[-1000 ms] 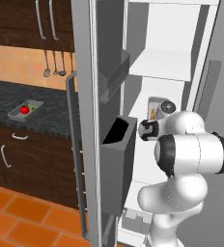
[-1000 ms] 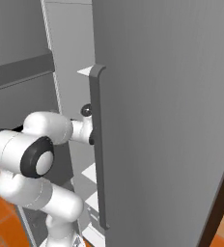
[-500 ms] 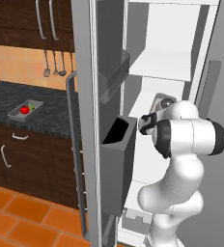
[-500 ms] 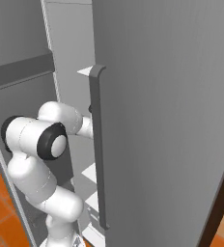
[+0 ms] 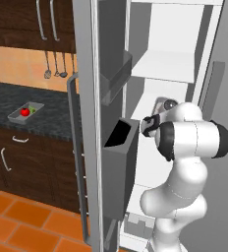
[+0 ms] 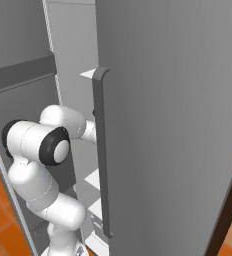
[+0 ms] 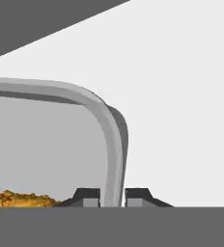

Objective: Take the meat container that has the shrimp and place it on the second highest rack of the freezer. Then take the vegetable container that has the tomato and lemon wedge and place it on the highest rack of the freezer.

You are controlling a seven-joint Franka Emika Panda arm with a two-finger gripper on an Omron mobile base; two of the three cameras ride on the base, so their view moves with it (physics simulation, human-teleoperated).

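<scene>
Releasing the meat container (image 7: pixel 46 144) is the step in hand, so you should finish it cleanly. In the hand view the gripper (image 7: pixel 112 195) stands narrow, its fingertips (image 7: pixel 87 197) just either side of the container's rim, barely parted from it. The shrimp (image 7: pixel 17 198) lies inside, low at the left. The container sits on a white rack (image 5: pixel 150 147) inside the freezer (image 5: pixel 165 64). Spread the fingers wider before you back out, then pull straight along the rim so nothing drags. The vegetable container (image 5: pixel 25 111) with the tomato (image 5: pixel 24 112) waits on the counter (image 5: pixel 17 103).
</scene>
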